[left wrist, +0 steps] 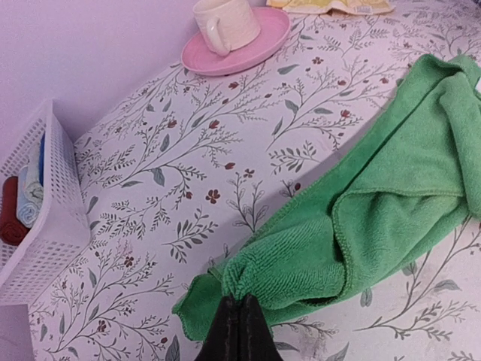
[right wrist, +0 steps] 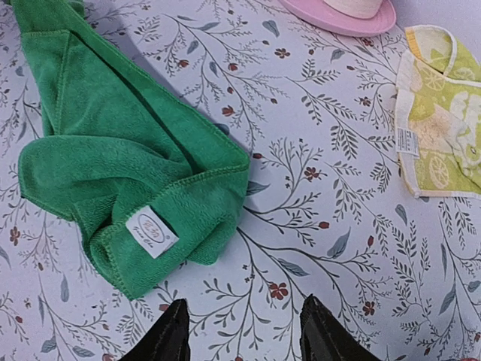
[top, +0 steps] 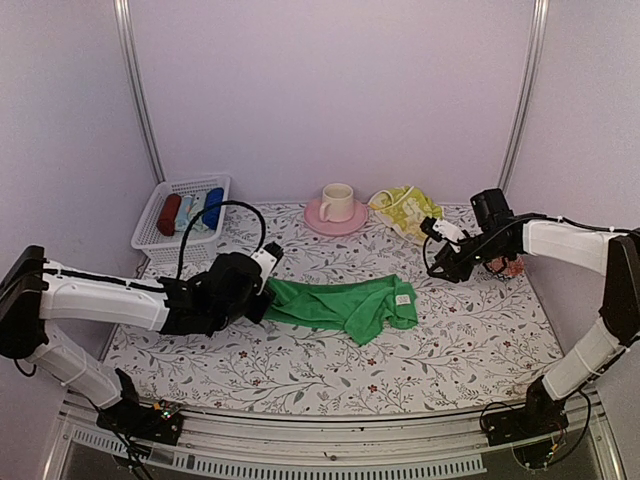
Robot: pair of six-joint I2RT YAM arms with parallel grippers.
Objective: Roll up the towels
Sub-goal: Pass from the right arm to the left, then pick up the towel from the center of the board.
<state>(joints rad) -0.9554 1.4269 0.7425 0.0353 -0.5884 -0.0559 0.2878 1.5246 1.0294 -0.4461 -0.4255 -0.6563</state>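
The bright green towel (top: 340,303) lies crumpled and partly folded in the middle of the table. My left gripper (top: 268,297) is shut on the towel's left corner, and the left wrist view shows its fingertips (left wrist: 240,301) pinching a bunched fold of the green towel (left wrist: 376,218). My right gripper (top: 443,262) hovers to the right of the cloth. Its jaws stand open over bare table (right wrist: 244,320), just off the labelled end of the green towel (right wrist: 113,173). The pale yellow towel (top: 405,210) lies loosely heaped at the back right, and its edge shows in the right wrist view (right wrist: 440,143).
A white basket (top: 160,235) at the back left holds dark red, pale blue and deep blue cloth rolls. A pink saucer (top: 322,219) with a cream cup (top: 337,200) stands at the back centre, next to the yellow towel. The floral tablecloth covers the table.
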